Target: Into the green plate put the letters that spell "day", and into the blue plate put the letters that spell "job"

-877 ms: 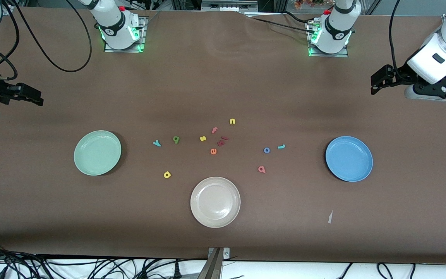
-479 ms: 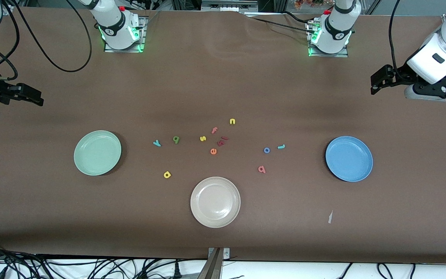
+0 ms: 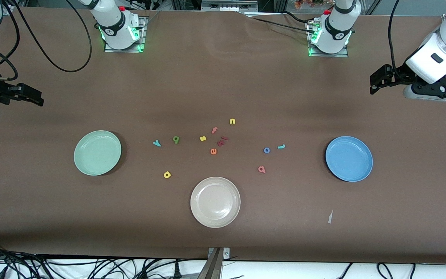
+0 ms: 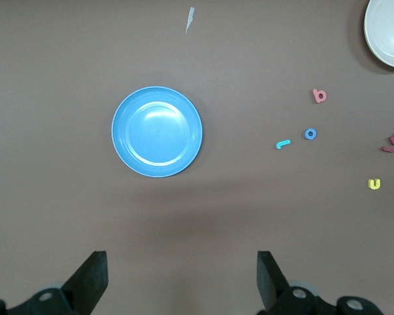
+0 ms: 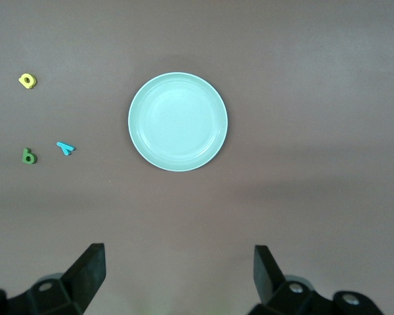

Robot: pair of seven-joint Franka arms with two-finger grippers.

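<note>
Overhead, from the front view, we see a brown table with all the foam letters loose and no plate filled, so we judge the sorting has not begun. The green plate [image 3: 97,152] sits toward the right arm's end, the blue plate [image 3: 349,158] toward the left arm's end, and a beige-white plate [image 3: 215,202] lies between them, nearer the camera. The teal y [image 3: 156,143], dark green letter [image 3: 176,139] and yellow loop letter [image 3: 167,174] lie between the green plate and the middle. The blue o [image 3: 266,150], teal j [image 3: 281,146] and salmon-pink letter [image 3: 261,169] lie nearer the blue plate. A yellow s [image 3: 203,138], yellow n [image 3: 232,121], pink f [image 3: 214,130] and orange e [image 3: 213,151] cluster mid-table. The right gripper [image 3: 33,99] and left gripper [image 3: 374,83] hang over the table's two ends.

From the left wrist view, our left gripper's fingers [image 4: 92,279] are spread wide and empty, above bare cloth beside the blue plate.

From the right wrist view, the right gripper's fingers [image 5: 88,272] are likewise spread, empty, near the green plate.

Next, we judge, either arm must descend over one small letter and pinch it precisely.
</note>
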